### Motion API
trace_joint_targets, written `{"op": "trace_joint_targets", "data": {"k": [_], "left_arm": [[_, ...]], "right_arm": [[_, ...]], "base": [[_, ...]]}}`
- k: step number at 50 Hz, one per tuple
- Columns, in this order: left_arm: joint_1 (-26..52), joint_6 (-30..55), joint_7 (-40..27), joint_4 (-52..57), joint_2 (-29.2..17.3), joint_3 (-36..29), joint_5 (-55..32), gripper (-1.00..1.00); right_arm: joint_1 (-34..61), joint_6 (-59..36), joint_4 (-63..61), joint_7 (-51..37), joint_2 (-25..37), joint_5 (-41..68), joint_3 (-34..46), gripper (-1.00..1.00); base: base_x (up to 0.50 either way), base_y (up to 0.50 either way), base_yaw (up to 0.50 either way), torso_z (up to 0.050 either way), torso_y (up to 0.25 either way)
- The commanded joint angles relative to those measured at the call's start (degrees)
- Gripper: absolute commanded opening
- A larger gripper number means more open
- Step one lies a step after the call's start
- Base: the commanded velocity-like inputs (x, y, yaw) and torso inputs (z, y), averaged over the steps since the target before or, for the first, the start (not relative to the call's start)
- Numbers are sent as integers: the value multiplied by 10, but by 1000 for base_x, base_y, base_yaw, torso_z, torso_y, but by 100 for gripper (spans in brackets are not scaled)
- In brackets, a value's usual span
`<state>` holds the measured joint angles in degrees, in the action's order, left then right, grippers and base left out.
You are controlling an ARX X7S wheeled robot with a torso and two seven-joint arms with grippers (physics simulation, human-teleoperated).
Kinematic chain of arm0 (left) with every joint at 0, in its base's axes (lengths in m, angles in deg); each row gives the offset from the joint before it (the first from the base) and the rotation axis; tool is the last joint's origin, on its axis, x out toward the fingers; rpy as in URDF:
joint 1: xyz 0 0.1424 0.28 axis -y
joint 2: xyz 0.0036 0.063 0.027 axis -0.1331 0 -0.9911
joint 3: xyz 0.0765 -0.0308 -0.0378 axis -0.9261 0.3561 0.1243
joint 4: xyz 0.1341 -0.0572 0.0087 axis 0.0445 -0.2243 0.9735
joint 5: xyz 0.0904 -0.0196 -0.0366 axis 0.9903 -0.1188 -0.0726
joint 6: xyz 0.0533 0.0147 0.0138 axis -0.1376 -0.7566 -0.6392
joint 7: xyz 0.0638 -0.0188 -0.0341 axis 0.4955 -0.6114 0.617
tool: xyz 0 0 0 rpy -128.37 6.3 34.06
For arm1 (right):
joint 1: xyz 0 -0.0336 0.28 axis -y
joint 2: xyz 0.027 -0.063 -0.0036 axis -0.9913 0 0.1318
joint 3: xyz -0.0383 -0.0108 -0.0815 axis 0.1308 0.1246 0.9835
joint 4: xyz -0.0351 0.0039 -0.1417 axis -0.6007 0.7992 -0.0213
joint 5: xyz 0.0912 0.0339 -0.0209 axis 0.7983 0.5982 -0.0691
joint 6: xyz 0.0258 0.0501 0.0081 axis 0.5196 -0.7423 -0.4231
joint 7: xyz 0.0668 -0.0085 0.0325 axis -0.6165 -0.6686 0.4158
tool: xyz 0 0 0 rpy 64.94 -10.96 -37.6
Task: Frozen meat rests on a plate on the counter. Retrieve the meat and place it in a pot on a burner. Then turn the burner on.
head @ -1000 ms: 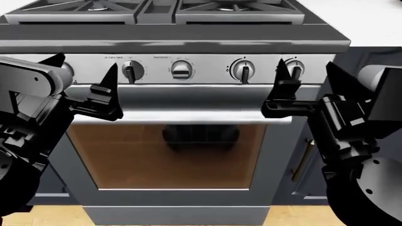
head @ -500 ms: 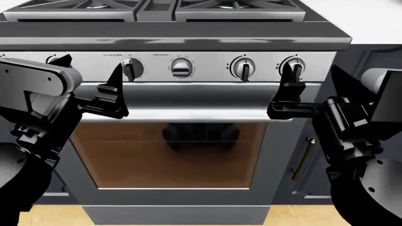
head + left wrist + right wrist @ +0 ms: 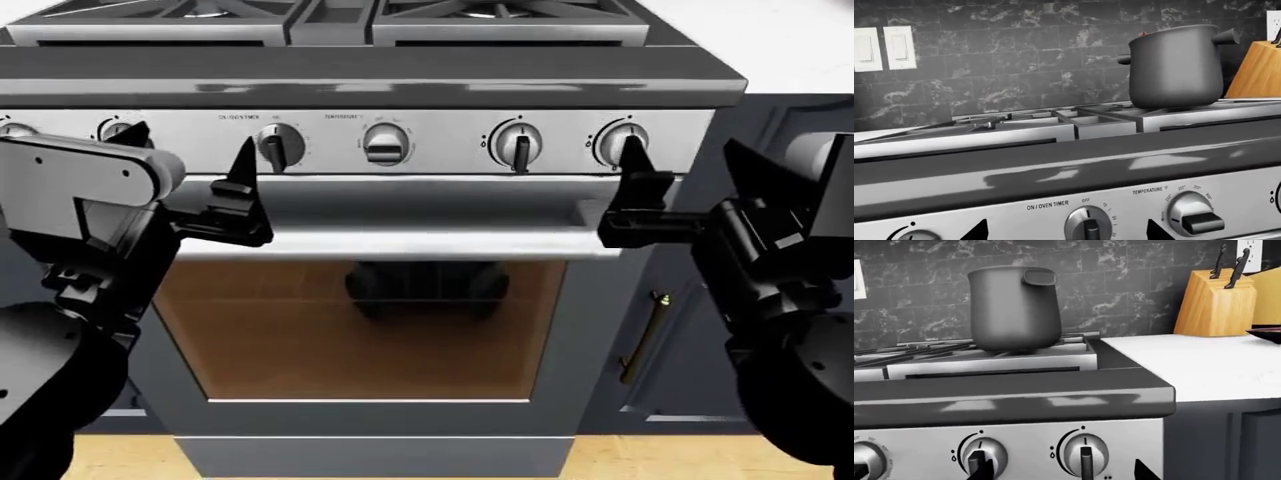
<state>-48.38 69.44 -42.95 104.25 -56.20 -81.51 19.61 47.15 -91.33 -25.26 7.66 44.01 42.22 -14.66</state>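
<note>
The tall grey pot (image 3: 1177, 65) stands on the stove's back right grate, also seen in the right wrist view (image 3: 1014, 307). The frozen meat is out of view. A dark flat rim (image 3: 1266, 333) at the edge of the white counter (image 3: 1201, 365) may be the plate. My left gripper (image 3: 194, 170) is open in front of the oven timer knob (image 3: 1087, 225). My right gripper (image 3: 687, 160) is open at the panel's right end, its fingertips either side of the rightmost burner knob (image 3: 1084, 455). Burner grates (image 3: 494, 12) show at the head view's top.
The stove's control panel carries several knobs (image 3: 517, 147) above the oven door handle (image 3: 414, 240). A wooden knife block (image 3: 1217, 305) stands on the counter by the tiled wall. Light switches (image 3: 884, 47) sit on the wall to the stove's left. Dark cabinets (image 3: 667, 330) flank the oven.
My right gripper has shifted to the right, past the rightmost knob. My left arm has drawn slightly lower. Both stay open.
</note>
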Motion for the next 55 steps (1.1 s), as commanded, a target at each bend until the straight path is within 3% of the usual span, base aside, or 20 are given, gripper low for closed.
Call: {"op": "trace_joint_targets", "data": {"k": [1, 21, 55], "left_arm": [[-8, -6, -5, 6, -3, 2, 6, 100], [-19, -14, -15, 12, -5, 11, 9, 100], [-18, -3, -27, 22, -12, 14, 0, 100]], "right_arm": [[23, -19, 14, 24, 14, 12, 2, 100], [56, -56, 69, 62, 8, 42, 19, 100], [80, -52, 134, 100, -39, -34, 60, 100]], "base": [[0, 0, 0, 0, 0], [0, 0, 0, 0, 0], [0, 0, 0, 0, 0]]}}
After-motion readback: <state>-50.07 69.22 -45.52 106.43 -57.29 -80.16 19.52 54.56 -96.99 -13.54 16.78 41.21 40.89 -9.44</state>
